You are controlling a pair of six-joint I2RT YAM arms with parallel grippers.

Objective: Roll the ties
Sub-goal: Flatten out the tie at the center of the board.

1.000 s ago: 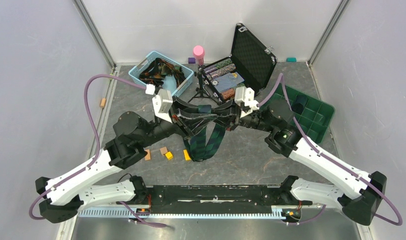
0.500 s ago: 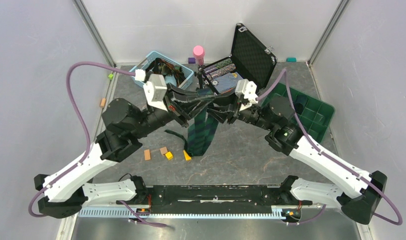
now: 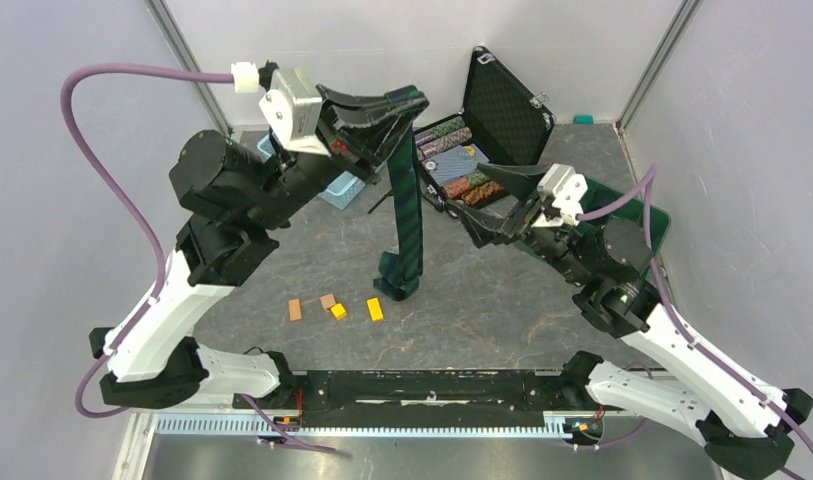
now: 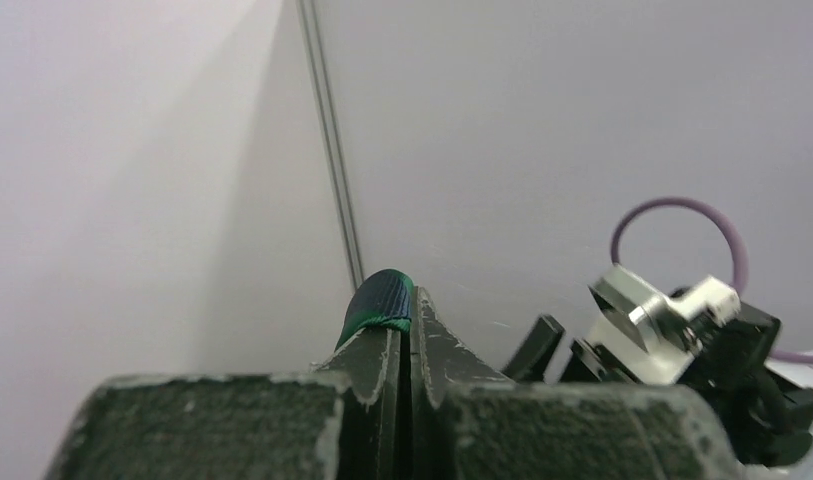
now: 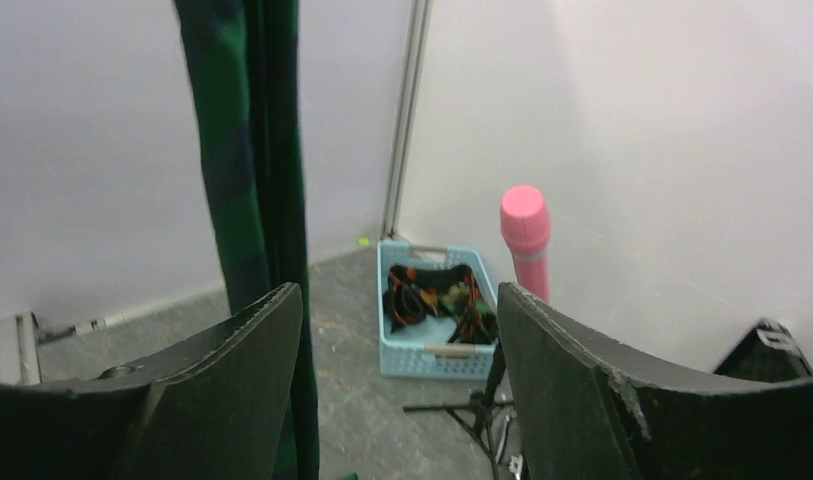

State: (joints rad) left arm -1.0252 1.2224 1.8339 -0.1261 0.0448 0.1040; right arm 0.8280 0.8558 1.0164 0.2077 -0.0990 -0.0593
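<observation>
A dark green-and-navy plaid tie (image 3: 407,200) hangs straight down from my left gripper (image 3: 400,103), which is raised high over the back of the table and shut on the tie's upper end. The tie's lower end rests bunched on the table (image 3: 399,285). In the left wrist view a fold of the tie (image 4: 382,298) sticks out above the closed left gripper (image 4: 404,312). My right gripper (image 3: 494,207) stands open to the right of the tie, apart from it. In the right wrist view the tie (image 5: 244,150) hangs past the left finger of the right gripper (image 5: 397,310), which is empty.
A blue basket (image 5: 432,357) holding more ties (image 5: 437,295) stands at the back left, a pink-topped stand (image 5: 525,240) beside it. An open black case (image 3: 507,110) holds stacks of poker chips (image 3: 457,160). A green tray (image 3: 637,235) lies at the right. Small orange and yellow blocks (image 3: 334,308) lie near the front.
My left gripper shut on the tie and rose high, pulling it up to hang vertically. My right gripper let go of the tie, opened and drew back to the right.
</observation>
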